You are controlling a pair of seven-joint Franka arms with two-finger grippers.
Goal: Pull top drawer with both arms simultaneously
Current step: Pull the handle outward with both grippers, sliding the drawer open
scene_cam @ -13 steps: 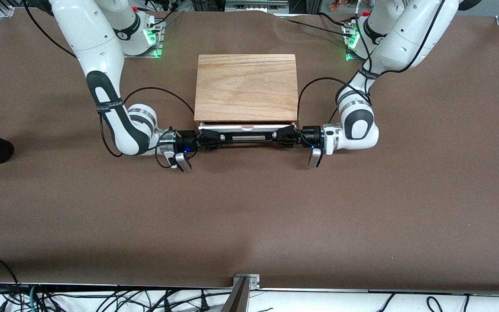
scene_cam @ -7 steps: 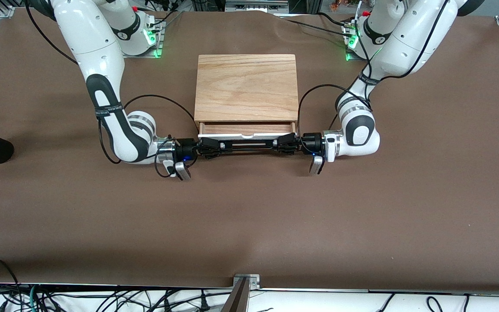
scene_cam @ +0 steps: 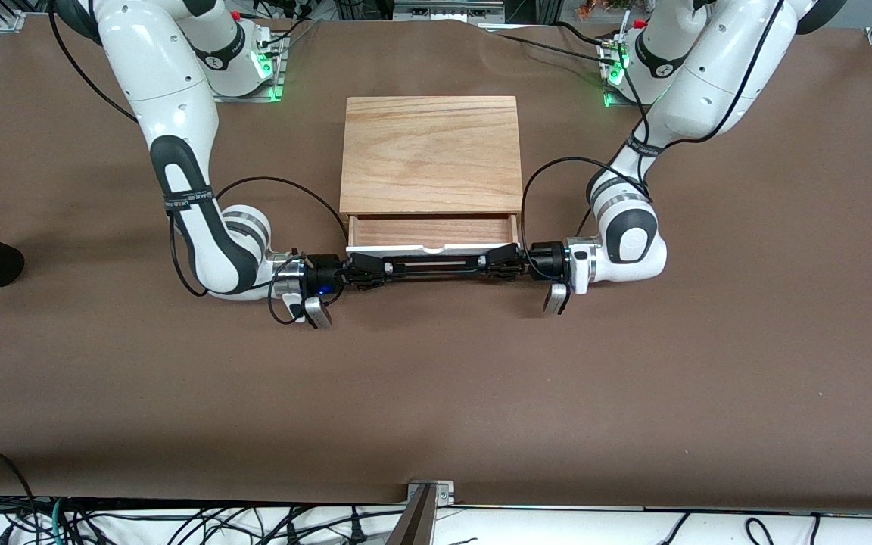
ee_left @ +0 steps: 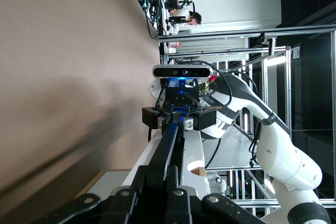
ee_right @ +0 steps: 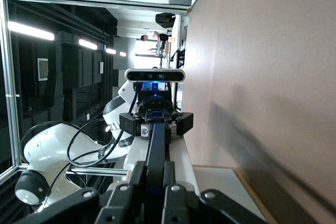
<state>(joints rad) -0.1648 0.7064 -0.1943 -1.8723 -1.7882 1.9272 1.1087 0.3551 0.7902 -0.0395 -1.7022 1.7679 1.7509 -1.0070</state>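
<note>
Sliding out from under the oak box [scene_cam: 431,151], the top drawer [scene_cam: 431,230] now shows more reddish wood than a second ago. Left gripper [scene_cam: 490,264] and right gripper [scene_cam: 375,270] stay clamped on its bar handle [scene_cam: 431,265], so the joint pull looks well underway.

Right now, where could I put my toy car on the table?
The wide brown table cover nearer the camera than the white-fronted top drawer is bare. It's crowded at the black wire bar handle, gripped by the left tool and right tool.
</note>
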